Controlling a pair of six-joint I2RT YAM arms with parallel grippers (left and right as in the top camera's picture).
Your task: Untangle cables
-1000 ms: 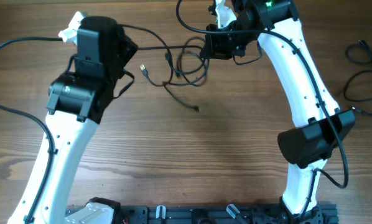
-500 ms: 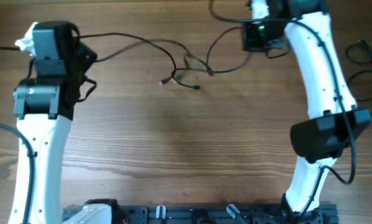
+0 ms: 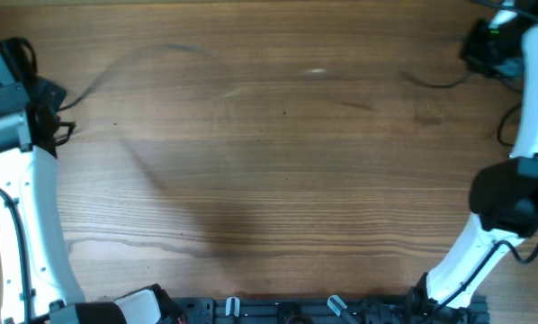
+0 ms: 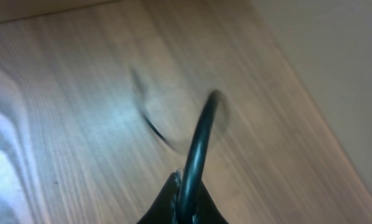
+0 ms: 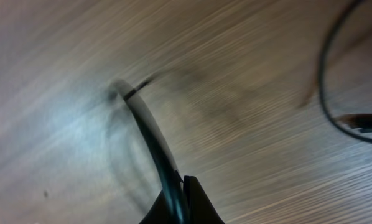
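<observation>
The cables are pulled apart and blurred by motion. In the overhead view one thin black cord point(image 3: 134, 59) runs as a faint streak from my left gripper point(image 3: 55, 97) at the far left edge. Another cord point(image 3: 435, 83) trails from my right gripper point(image 3: 473, 52) at the far right top. In the left wrist view my left gripper point(image 4: 187, 202) is shut on a black cord point(image 4: 201, 134) that rises away from the jaws. In the right wrist view my right gripper point(image 5: 178, 202) is shut on a black cord point(image 5: 150, 134). No tangle shows between them.
A separate black cord loop point(image 5: 326, 81) with a small plug point(image 5: 359, 121) lies on the wood at the right of the right wrist view. A black cord curve point(image 3: 505, 126) shows by the right arm. The table's right edge point(image 4: 310, 106) runs close in the left wrist view.
Both arms have swung far apart, left arm to the left edge, right arm to the top right corner. The tangle at the top middle has been drawn out into separate stretched cords.
</observation>
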